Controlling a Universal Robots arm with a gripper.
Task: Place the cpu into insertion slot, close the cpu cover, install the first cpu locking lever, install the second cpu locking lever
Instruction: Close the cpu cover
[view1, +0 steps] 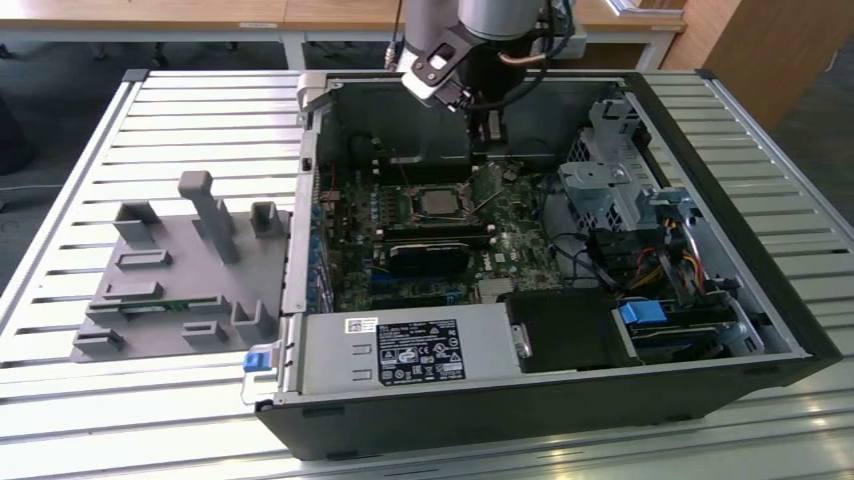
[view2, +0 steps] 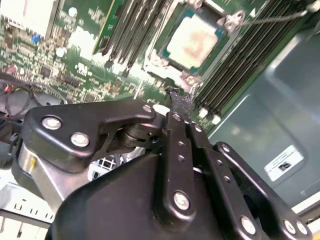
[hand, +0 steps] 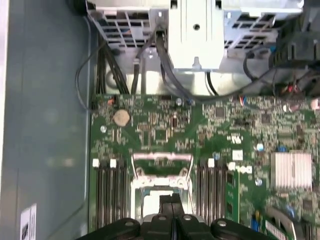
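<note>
Hovering near the middle of the motherboard (hand: 225, 130), gripper (hand: 171, 201) pinched shut, seemingly on nothing, beside the cpu (view2: 194, 42) lying in the insertion slot (view1: 412, 200). Risks scratching it if pushed down crooked.

I counted one open computer case (view1: 534, 425) on one slatted table (view1: 80, 420), and one grey moulded fixture (view1: 174, 275) beside it. Inside the case were one green motherboard (view1: 527, 245), one grey power supply box (view1: 400, 352) and two blue plastic tabs (view1: 263, 360). There was one cpu (view2: 192, 42), one insertion slot (view1: 438, 200) and one cpu cover (hand: 161, 158). Two banks of memory slots (hand: 111, 192) flanked the socket; the slots in each I could not count surely. I saw one coin battery (hand: 121, 117) and one finned heatsink (hand: 290, 170).
</note>
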